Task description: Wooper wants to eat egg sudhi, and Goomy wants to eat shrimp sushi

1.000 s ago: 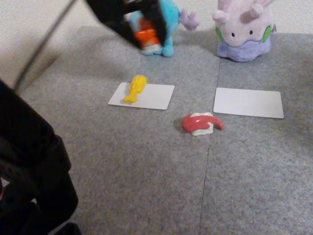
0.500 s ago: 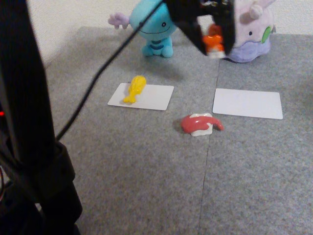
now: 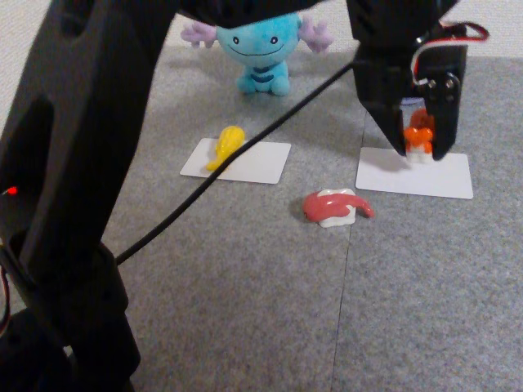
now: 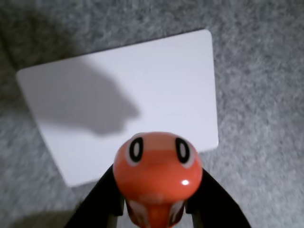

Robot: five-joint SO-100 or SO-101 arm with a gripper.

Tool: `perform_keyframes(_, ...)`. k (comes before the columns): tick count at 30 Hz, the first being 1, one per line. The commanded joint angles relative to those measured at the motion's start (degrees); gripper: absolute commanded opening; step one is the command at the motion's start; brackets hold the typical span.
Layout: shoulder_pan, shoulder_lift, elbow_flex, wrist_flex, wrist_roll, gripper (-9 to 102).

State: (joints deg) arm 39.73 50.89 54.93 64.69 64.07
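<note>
One item is in transit: the shrimp sushi (image 3: 419, 139), clamped between the closed fingers of the pincer (image 3: 420, 151), hangs just above the far part of the right-hand white card (image 3: 433, 176) in the fixed view. The wrist view shows its orange head (image 4: 157, 166) gripped from both sides, with the card (image 4: 156, 76) spread ahead of it.

Procedure for the step in hand (placement):
1. Carry the piece further onto the card; it currently sits close to the card's edge.
2. Lower until the rice block meets the card, then part the fingers slowly so the glossy toy does not tip.
3. Lift straight up, clear of the cable (image 3: 245, 163) slung across the scene.

The egg sudhi (image 3: 226, 145) lies on the left edge of the left card (image 3: 253, 162), in front of Wooper (image 3: 260, 45). A pink-red sushi (image 3: 335, 207) lies on the grey mat (image 3: 245, 286) between the cards.

Visibility limits: Goomy stands somewhere behind the arm (cannot be made out). Whether the rice block already touches the card cannot be told.
</note>
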Motion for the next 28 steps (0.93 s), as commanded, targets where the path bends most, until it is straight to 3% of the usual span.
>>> perform_keyframes(1, 0.26, 0.44, -5.19, -4.31, 0.0, 4)
perform_keyframes(7, -0.44, -0.44, -5.19, -5.27, 0.0, 5)
perform_keyframes(13, -0.44, -0.97, -5.19, -4.57, 0.0, 13)
perform_keyframes(28, -1.58, 0.53, -5.27, -4.39, 1.05, 15)
